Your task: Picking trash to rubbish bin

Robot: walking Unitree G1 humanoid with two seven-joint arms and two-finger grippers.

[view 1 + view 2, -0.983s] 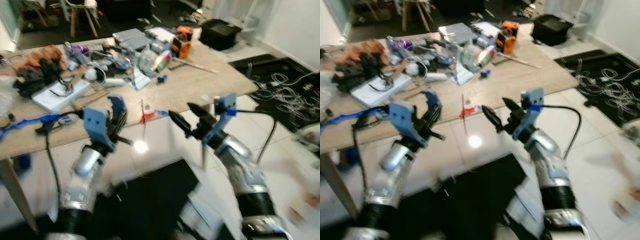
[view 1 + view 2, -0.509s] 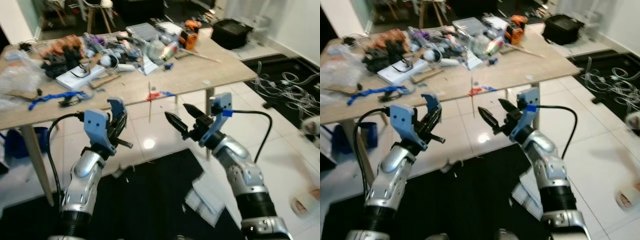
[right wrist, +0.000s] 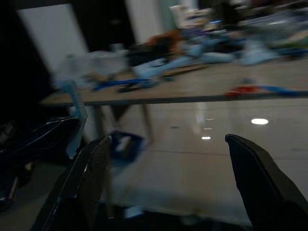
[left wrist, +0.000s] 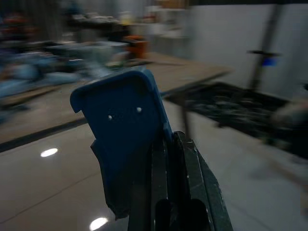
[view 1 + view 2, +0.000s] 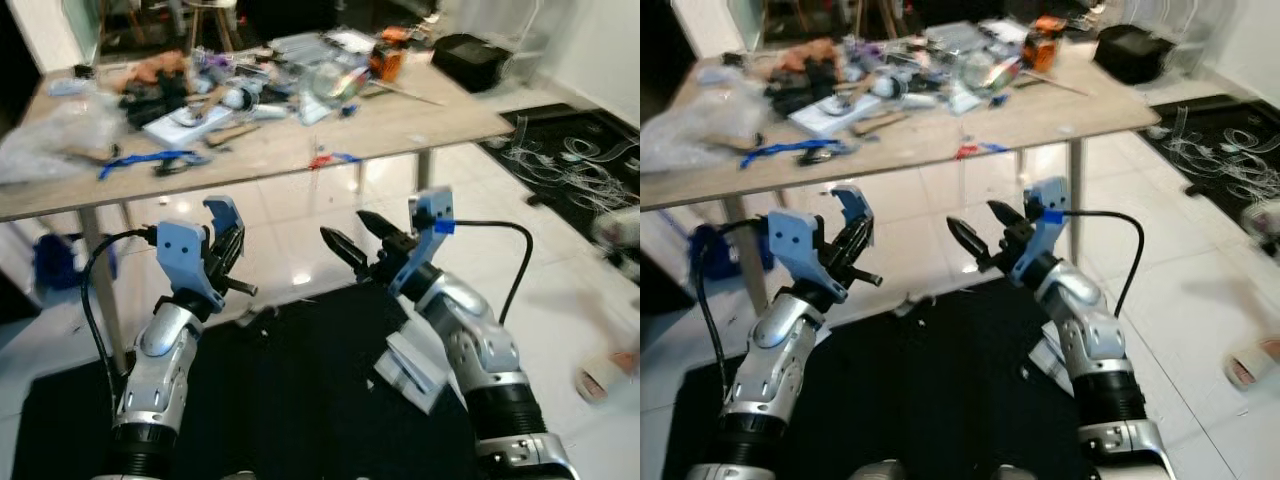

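Wood-look table (image 5: 420, 125); glossy white floor tiles (image 5: 300, 225); matt black mat (image 5: 300, 400).

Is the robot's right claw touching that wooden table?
Apart. In the left eye view the right gripper hangs open in the air over the floor, well short of the table edge.

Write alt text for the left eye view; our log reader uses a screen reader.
Two silver arms reach out above a black mat on white tile: the right end effector open, the left end effector shut, both empty. Behind them stands a wooden table strewn with clutter, and white paper lies on the mat.
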